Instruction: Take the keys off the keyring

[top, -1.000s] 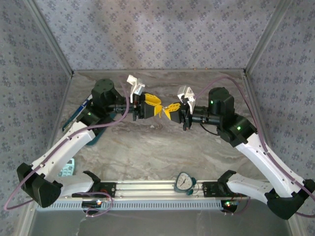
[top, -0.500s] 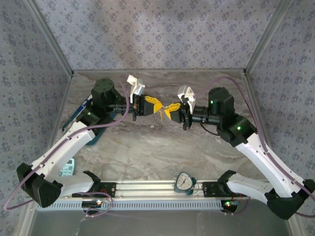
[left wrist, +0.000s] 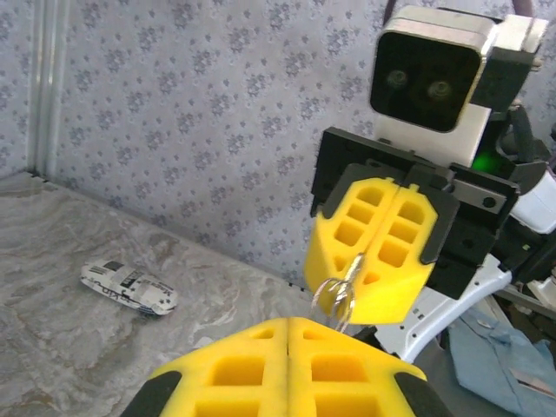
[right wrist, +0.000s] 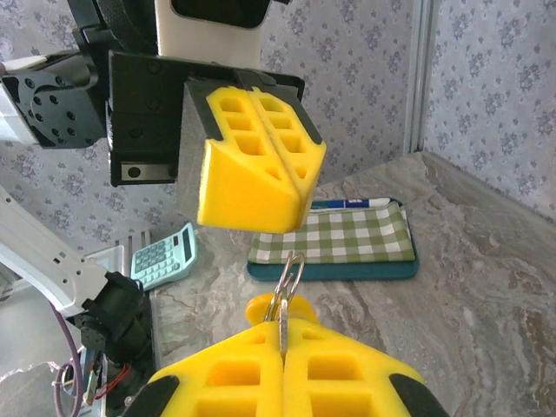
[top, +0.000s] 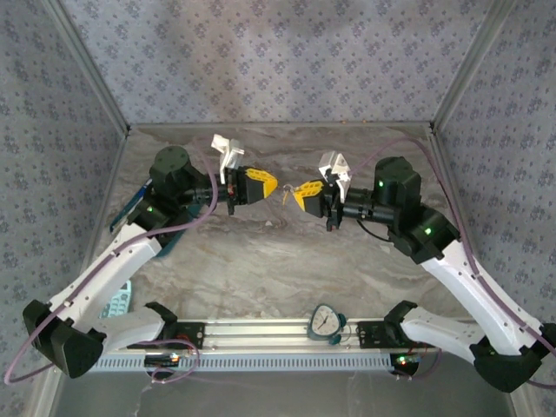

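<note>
My right gripper [top: 300, 193] [right wrist: 284, 326] is shut on the keys, held above the middle of the table. A thin metal stem is pinched between its yellow fingertips. The silver keyring [right wrist: 288, 276] [left wrist: 341, 294] stands out from the tips, and a yellow-orange key head [right wrist: 263, 310] shows just behind it. My left gripper [top: 273, 184] [left wrist: 289, 324] is shut with nothing between its fingers. It faces the right gripper, a short gap away from the keyring [top: 285, 193].
A green checked pouch on a teal tray [right wrist: 334, 239] with a pen lies at the table's left side. A pale blue calculator [right wrist: 165, 256] sits near the left arm's base. A round timer [top: 326, 321] rests on the front rail, and a small printed packet [left wrist: 129, 287] lies on the marble.
My left gripper went from open around the keyring to shut, then drew back leftward, away from the ring. The right gripper stayed shut on the keys, almost in place.
</note>
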`<state>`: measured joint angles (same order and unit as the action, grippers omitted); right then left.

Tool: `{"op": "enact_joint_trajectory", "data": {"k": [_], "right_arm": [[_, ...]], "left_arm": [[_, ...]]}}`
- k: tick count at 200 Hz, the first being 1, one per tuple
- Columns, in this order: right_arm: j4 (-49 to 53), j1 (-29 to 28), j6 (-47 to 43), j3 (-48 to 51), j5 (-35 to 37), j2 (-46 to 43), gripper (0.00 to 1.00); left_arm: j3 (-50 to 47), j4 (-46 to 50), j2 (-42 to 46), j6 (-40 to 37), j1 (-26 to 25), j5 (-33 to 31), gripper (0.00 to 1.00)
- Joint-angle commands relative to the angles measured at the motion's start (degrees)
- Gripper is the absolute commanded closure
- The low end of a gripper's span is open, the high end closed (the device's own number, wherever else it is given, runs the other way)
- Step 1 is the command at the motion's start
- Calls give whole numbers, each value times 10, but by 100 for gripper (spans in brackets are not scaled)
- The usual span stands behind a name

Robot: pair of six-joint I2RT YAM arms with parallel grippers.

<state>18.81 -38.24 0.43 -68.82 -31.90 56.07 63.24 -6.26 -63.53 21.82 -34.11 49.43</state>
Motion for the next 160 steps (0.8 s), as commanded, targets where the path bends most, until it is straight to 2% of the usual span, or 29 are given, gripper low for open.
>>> {"op": "enact_joint_trajectory", "data": {"k": [1, 21, 90, 160], "right_arm": [[-9, 2, -6, -2, 6, -6, 100], [-7, 3, -6, -2, 4, -4, 100], [-6, 1, -2, -4, -4, 4, 100], [-11, -2, 1, -2, -13, 10, 100]], "left_arm": [[-5, -26, 15, 9, 2, -10, 88], [0, -18, 16, 5, 1, -10, 75], [38, 0, -11, -5, -12, 24, 61], [67, 27, -38, -33, -40, 29, 57]]}}
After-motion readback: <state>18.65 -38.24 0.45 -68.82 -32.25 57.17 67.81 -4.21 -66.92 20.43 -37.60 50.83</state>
